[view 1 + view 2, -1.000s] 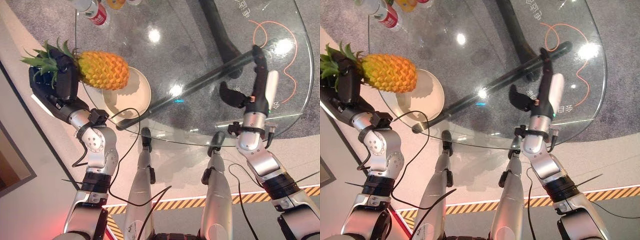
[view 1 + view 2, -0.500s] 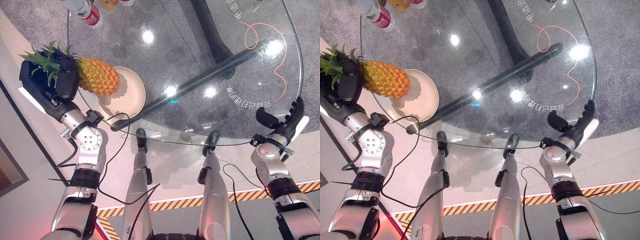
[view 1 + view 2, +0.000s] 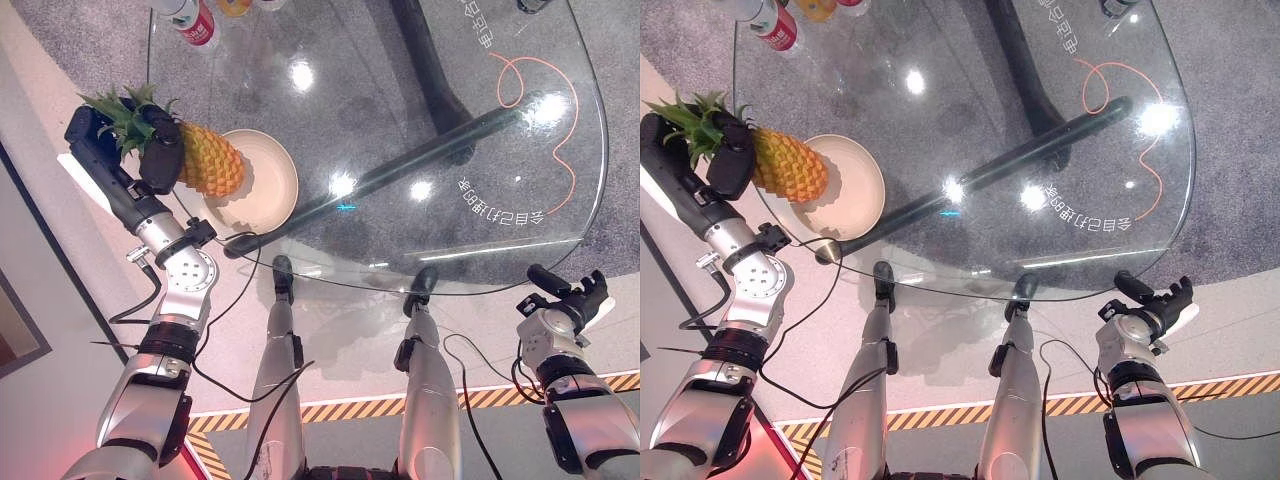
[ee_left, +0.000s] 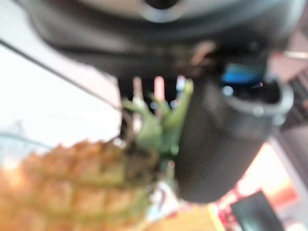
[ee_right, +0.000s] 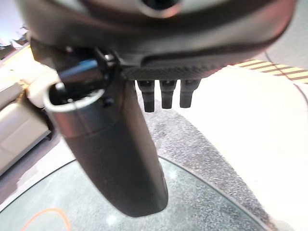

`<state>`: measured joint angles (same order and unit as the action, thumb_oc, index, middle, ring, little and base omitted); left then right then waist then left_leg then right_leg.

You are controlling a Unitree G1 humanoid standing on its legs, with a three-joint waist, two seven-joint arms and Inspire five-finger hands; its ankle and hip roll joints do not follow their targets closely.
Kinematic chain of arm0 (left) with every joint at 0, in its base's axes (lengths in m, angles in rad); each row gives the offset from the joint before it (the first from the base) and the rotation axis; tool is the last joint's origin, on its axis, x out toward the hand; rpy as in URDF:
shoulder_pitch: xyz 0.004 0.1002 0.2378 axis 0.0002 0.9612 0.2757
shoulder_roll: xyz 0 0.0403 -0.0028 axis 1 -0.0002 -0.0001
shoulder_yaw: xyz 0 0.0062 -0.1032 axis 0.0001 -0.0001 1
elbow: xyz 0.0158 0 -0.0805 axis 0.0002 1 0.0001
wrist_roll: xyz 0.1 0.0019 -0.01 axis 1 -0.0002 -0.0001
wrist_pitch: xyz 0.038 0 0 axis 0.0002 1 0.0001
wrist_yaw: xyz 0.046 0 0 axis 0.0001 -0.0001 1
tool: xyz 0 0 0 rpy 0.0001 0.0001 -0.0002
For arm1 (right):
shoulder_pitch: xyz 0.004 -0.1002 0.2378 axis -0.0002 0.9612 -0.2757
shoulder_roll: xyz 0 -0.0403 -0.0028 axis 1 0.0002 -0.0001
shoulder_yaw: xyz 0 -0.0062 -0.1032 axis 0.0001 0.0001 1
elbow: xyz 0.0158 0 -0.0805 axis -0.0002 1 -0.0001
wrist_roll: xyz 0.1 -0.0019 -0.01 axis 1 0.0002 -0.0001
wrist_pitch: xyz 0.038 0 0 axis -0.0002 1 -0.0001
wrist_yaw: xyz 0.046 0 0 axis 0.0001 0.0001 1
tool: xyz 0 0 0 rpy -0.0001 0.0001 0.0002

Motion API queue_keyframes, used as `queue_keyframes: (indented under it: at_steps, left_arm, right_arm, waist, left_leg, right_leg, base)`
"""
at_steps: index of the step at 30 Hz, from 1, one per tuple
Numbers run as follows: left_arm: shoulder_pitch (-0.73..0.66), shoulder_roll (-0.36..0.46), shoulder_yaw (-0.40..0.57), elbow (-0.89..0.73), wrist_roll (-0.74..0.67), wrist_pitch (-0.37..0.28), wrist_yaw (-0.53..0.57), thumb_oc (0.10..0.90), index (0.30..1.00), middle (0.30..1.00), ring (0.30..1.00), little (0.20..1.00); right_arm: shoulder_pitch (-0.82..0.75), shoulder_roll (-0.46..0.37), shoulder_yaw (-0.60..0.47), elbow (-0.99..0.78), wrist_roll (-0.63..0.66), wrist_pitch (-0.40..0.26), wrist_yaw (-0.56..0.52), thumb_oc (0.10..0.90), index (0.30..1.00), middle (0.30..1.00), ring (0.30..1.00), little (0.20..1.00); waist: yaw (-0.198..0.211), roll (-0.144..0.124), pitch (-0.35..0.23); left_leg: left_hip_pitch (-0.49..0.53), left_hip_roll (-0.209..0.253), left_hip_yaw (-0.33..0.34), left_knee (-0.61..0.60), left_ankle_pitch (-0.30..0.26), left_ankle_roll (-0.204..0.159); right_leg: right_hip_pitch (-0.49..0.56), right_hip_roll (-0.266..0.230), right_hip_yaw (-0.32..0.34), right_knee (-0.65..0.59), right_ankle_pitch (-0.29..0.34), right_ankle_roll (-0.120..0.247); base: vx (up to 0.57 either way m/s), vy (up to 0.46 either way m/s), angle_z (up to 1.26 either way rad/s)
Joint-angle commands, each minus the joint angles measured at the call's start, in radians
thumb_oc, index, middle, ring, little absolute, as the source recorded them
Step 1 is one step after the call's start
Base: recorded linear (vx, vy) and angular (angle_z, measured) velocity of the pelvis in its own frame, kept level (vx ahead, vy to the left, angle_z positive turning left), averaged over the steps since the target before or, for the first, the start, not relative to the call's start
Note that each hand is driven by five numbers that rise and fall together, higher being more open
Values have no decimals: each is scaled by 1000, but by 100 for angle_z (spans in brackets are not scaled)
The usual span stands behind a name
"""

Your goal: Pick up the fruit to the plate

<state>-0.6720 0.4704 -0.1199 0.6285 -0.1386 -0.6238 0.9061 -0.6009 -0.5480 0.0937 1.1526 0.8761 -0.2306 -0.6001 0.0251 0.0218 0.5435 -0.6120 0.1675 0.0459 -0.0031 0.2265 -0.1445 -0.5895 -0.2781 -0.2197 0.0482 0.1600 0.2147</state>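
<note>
Right hand (image 3: 565, 300) dropped off table (image 3: 400, 120); left hand (image 3: 155, 155) grips pineapple (image 3: 210, 165) crown.

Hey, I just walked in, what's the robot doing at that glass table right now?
The robot's left hand grips a pineapple by its leafy crown end and holds it over the left edge of a cream plate on the round glass table. Whether the fruit touches the plate is unclear. The right hand is off the table's edge, fingers loosely open, holding nothing. A few bottles stand at the table's far rim.
</note>
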Motion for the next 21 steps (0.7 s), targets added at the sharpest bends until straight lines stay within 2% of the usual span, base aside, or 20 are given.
queue_keyframes:
  at_steps: [1, 8, 9, 13, 21]
  left_arm:
    - [-143, 107, -2, -8, 90, -96, 64, 100, 300, 300, 300, 200]
    - [-138, 108, -4, 11, 93, -104, 79, 100, 300, 300, 300, 200]
    - [-141, 107, -6, 13, 106, -108, 86, 100, 300, 300, 300, 200]
    - [-145, 104, -14, 16, 132, -109, 99, 100, 300, 300, 300, 200]
    - [-165, 107, -24, 16, 138, -93, 96, 100, 300, 300, 300, 200]
  right_arm:
    - [5, -39, -59, 68, 66, -16, 4, 800, 900, 900, 900, 900]
    - [18, -37, -80, 103, 108, 41, 33, 800, 900, 900, 900, 900]
    - [22, -37, -84, 120, 127, 83, 45, 800, 900, 900, 900, 900]
    - [33, -41, -82, 159, 131, 167, 47, 800, 900, 900, 900, 900]
    - [45, -46, -79, 206, 131, 268, 65, 800, 900, 900, 900, 900]
  waist:
    - [39, -55, -24]
    - [38, -57, -24]
    - [36, -57, -24]
    - [37, -59, -24]
    - [33, -67, -24]
  left_leg:
    - [-11, 18, 6, 57, -69, -11]
    - [-7, 21, 7, 61, -78, -13]
    - [-17, 20, 6, 61, -71, -11]
    - [-15, 20, 2, 61, -79, -11]
    - [-31, 21, -6, 65, -75, -8]
  right_leg:
    - [-32, 6, -45, 132, -46, -4]
    - [-29, 9, -45, 143, -59, -2]
    - [-37, 11, -43, 138, -51, -4]
    - [-34, 16, -39, 137, -56, -3]
    - [-43, 26, -37, 131, -48, -6]
  base:
    - [0, 0, 0]
    - [0, 0, 0]
    - [0, 0, 0]
    - [0, 0, 0]
    - [0, 0, 0]
